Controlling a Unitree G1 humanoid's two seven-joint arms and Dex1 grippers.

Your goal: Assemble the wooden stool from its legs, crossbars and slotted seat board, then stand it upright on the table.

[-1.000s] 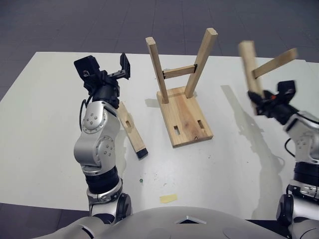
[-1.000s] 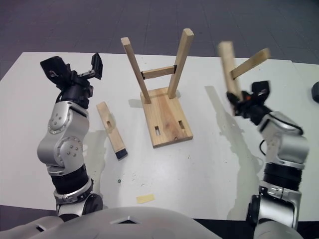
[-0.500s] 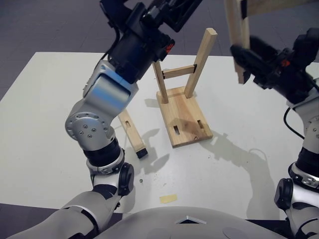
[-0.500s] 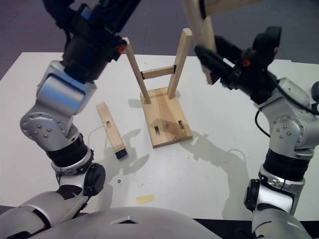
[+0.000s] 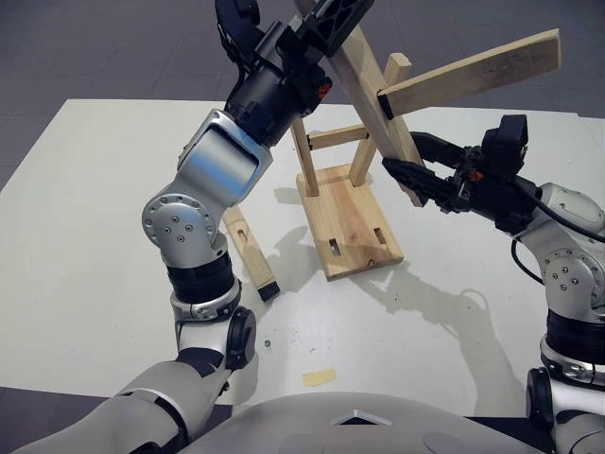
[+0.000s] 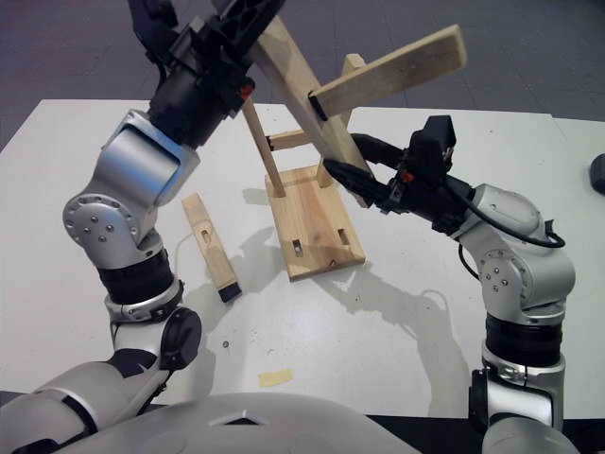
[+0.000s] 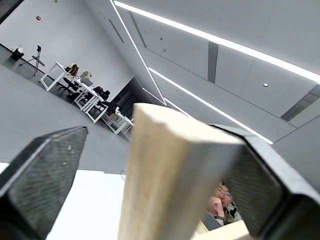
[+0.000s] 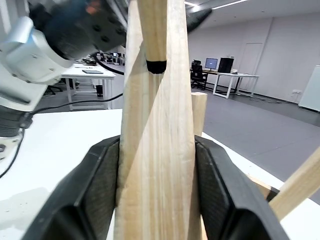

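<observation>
Stool assembly, second leg pair held in the air. The right end effector is clamped on the lower end of the held leg, with both pads flat against the wood. The left end effector straddles the leg's upper end. One finger stands apart from the wood, so this grip appears not yet closed. A crossbar is plugged into the leg and juts out to the robot's right, its far end free.

The piece hangs tilted above the seat board, which lies on the bench. The board already carries two upright legs joined by their own bar. Another loose leg lies just beside the board.

Likely hazards:
- The leg may pivot in the single firm grip, since the crossbar's weight acts well out to one side.
- The swinging piece may strike the upright pair and tip the board.
- Opposed arm motions may wrench the crossbar from its joint.
</observation>
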